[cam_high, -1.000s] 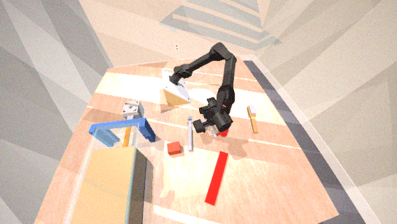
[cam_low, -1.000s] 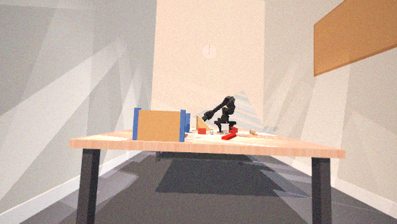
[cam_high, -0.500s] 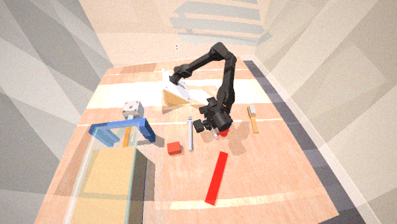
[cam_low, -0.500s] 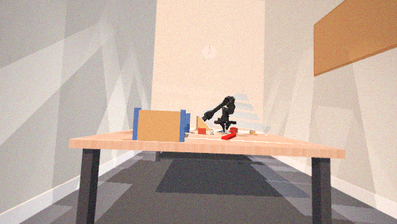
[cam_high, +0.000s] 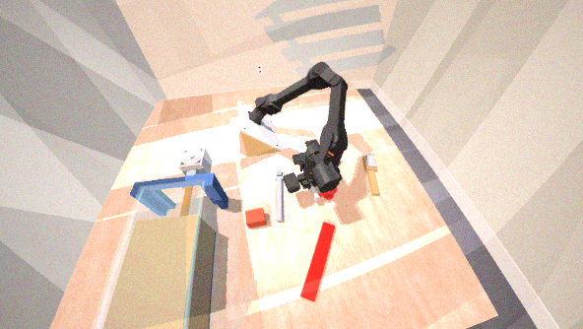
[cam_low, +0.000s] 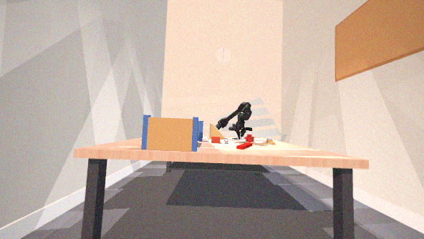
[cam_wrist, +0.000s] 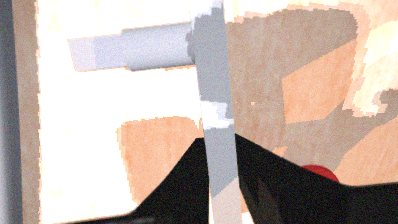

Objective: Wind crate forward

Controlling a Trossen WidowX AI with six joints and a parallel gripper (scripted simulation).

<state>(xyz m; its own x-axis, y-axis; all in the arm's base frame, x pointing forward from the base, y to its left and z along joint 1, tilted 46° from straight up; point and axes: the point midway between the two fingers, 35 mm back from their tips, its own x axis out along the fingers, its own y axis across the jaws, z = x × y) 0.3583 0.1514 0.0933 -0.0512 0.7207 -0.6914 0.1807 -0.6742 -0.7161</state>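
Observation:
My gripper (cam_low: 239, 137) (cam_wrist: 216, 143) is shut on the grey flat arm of the winch handle (cam_wrist: 215, 82). The handle's round shaft, with a narrower square end, points left in the wrist view. In the top view the gripper body mostly hides the handle, low over the bench. The winch (cam_high: 193, 160), a pale block, stands behind the blue frame (cam_high: 172, 183). An orange strap (cam_high: 186, 201) runs from it to the tan crate (cam_high: 153, 266) (cam_low: 170, 134). The crate sits flat between clear panels, with a gap between its front and the frame. The winch's top hole is not clear.
A grey bar (cam_high: 280, 199) and a red block (cam_high: 255, 218) (cam_low: 215, 139) lie between gripper and rack. A red round-headed thing (cam_high: 328, 194) (cam_low: 249, 137) is beside the gripper. A red bar (cam_high: 318, 261) (cam_low: 244, 146) lies nearer; a hammer (cam_high: 373, 177) lies right. A white-faced wedge (cam_high: 261, 140) stands behind.

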